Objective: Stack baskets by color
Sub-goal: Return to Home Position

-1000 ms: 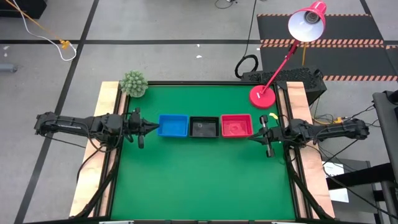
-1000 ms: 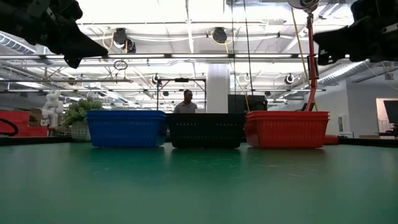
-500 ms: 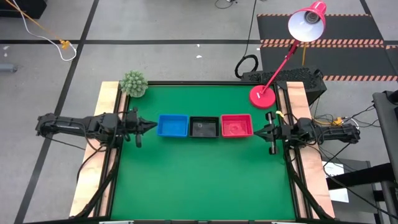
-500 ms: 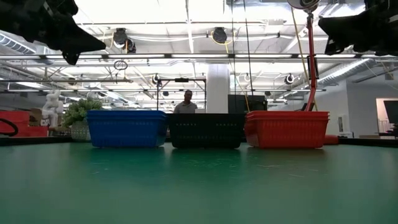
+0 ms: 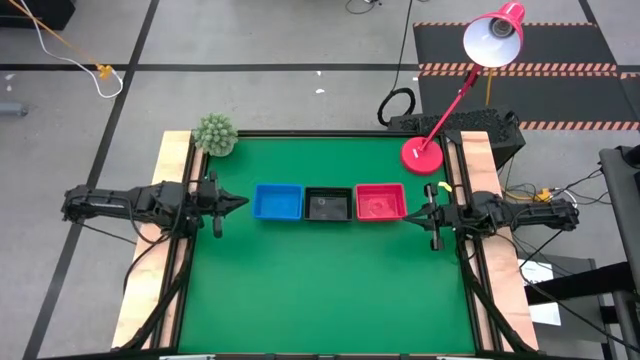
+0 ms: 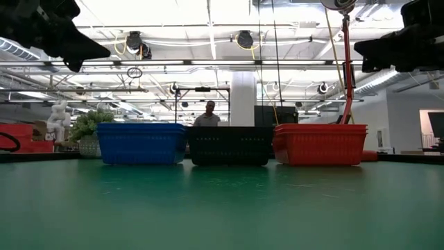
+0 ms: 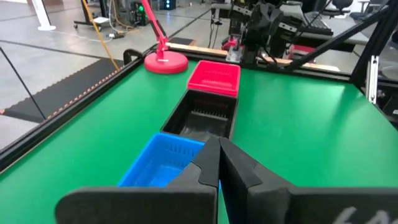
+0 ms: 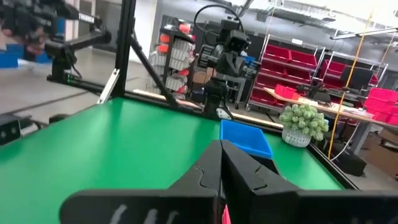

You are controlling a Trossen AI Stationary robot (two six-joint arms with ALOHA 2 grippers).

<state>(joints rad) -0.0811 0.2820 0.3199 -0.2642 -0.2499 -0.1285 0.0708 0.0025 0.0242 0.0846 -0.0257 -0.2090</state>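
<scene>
Desk: green-topped desk (image 5: 320,290), workshop hall behind.
Baskets: shallow blue plastic baskets (image 5: 277,202), black plastic baskets (image 5: 328,204) and red plastic baskets (image 5: 380,202), each colour apparently nested, side by side mid-desk.
Handling: likely light, stiff, slick; pinch a rim wall.
Left end effector (image 5: 240,203): pressed together, empty, near blue.
Right end effector (image 5: 408,214): pressed together, empty, near red.

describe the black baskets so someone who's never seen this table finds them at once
On the green table, three basket stacks stand in one row. The black baskets are the middle stack, the only dark one, with the blue baskets on one side and the red baskets on the lamp base side.
</scene>
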